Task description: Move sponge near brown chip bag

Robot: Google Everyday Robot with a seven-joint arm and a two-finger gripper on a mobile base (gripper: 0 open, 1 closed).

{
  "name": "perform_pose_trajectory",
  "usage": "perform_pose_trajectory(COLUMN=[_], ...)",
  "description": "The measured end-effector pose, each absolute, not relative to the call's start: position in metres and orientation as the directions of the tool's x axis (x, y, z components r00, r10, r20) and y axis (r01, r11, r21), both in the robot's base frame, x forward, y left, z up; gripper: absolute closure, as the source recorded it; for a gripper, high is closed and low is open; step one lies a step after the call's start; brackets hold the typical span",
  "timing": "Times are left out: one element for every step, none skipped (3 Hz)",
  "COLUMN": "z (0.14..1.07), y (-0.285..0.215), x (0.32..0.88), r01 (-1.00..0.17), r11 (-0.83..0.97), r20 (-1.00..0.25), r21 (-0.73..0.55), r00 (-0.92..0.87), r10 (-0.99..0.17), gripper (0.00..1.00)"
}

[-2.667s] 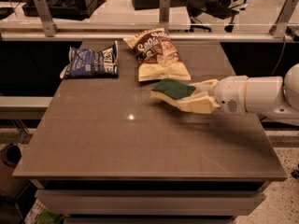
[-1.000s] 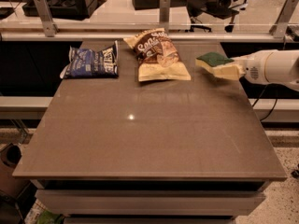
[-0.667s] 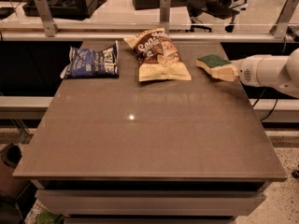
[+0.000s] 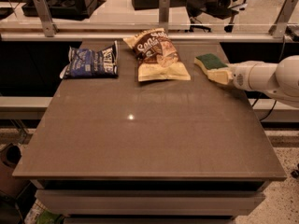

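Note:
The sponge (image 4: 210,60), dark green on top with a pale yellow layer below, is at the far right of the table, a short gap to the right of the brown chip bag (image 4: 158,55). The bag lies crinkled near the far edge, its cream end towards me. My gripper (image 4: 221,74) reaches in from the right edge on a white arm (image 4: 266,78), and its tip is at the sponge's near right end. I cannot tell whether the sponge rests on the table or is held just above it.
A blue chip bag (image 4: 91,62) lies at the far left of the brown table (image 4: 140,139). A metal rail with posts (image 4: 163,13) runs behind the far edge. The table's right edge is directly under my arm.
The sponge went with my gripper from the middle right of the table to the far right, beside the brown chip bag. The arm is now still.

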State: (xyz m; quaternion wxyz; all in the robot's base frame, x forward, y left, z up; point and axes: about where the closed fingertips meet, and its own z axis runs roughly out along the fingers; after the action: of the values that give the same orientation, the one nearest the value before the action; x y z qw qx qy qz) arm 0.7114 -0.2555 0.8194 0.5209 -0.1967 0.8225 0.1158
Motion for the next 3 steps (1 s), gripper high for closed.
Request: perform_pose_trajectory(z=[0.8206, 0.821, 0.8213], y=[-0.2554, -0.2554, -0.2553], x=[0.7114, 0.7114, 0.7114], r01=[-0.444, -0.444, -0.445], r11=[0.896, 0.896, 0.896], r20=[-0.902, -0.902, -0.902], r21=[-0.014, -0.014, -0.014], r00=[-0.38, -0.38, -0.38], r10=[-0.203, -0.203, -0.203], gripper=[0.58, 0.36, 0.12])
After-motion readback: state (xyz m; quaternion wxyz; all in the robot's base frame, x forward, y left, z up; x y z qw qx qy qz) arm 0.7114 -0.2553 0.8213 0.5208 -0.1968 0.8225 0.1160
